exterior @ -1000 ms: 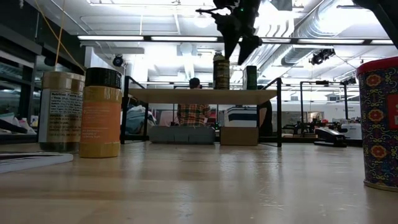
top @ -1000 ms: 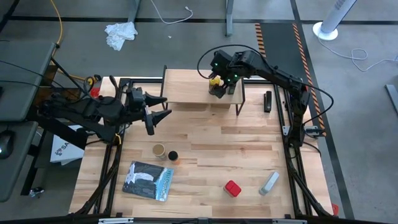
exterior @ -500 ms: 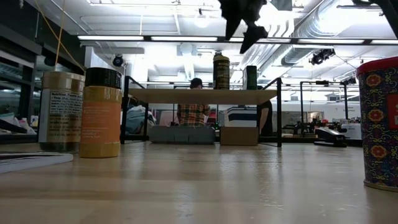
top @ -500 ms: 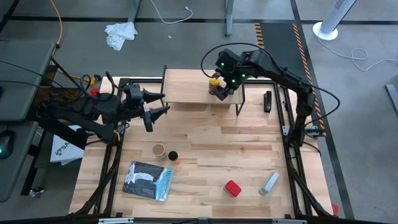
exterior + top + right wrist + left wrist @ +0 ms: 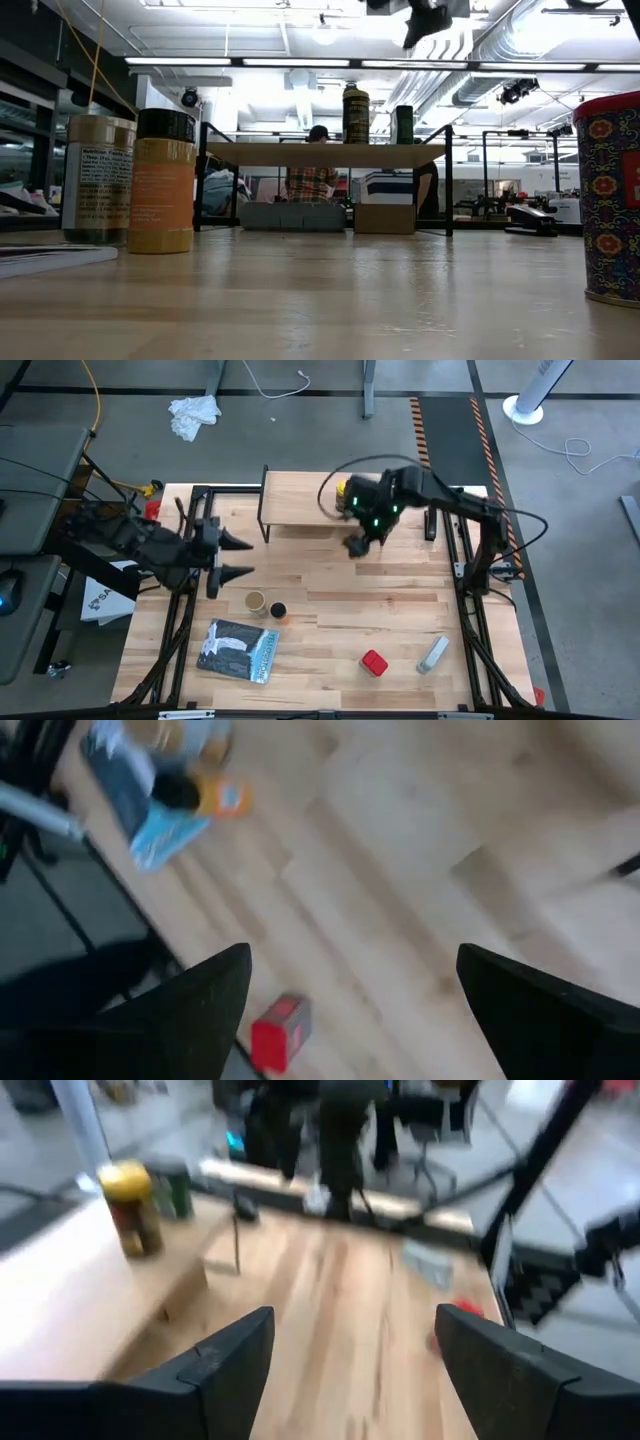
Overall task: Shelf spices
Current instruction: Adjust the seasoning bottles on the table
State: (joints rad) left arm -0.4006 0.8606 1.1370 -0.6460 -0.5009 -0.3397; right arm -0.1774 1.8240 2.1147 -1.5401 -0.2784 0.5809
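The shelf (image 5: 297, 506) stands at the table's far edge on thin black legs. A yellow jar (image 5: 343, 490) and a small black tin (image 5: 403, 123) stand upright on its plank (image 5: 325, 154). The tan cylinder (image 5: 255, 601) and the amber jar (image 5: 278, 610) stand side by side on the table. The red tin (image 5: 374, 662) stands near the near edge. My right gripper (image 5: 356, 545) hovers open in front of the shelf, high above the table. My left gripper (image 5: 243, 557) is open, left of the shelf.
A flat blue-grey case (image 5: 238, 650) lies near the near left corner, and a small grey bar (image 5: 433, 653) lies right of the red tin. Bare wood spans the middle of the table. In the low view a person (image 5: 312, 180) sits behind the shelf.
My right gripper has risen from over the yellow jar on the shelf and swung toward the near edge, off the shelf; the jar stays standing there. My left gripper has drawn back toward the table's left and near edges.
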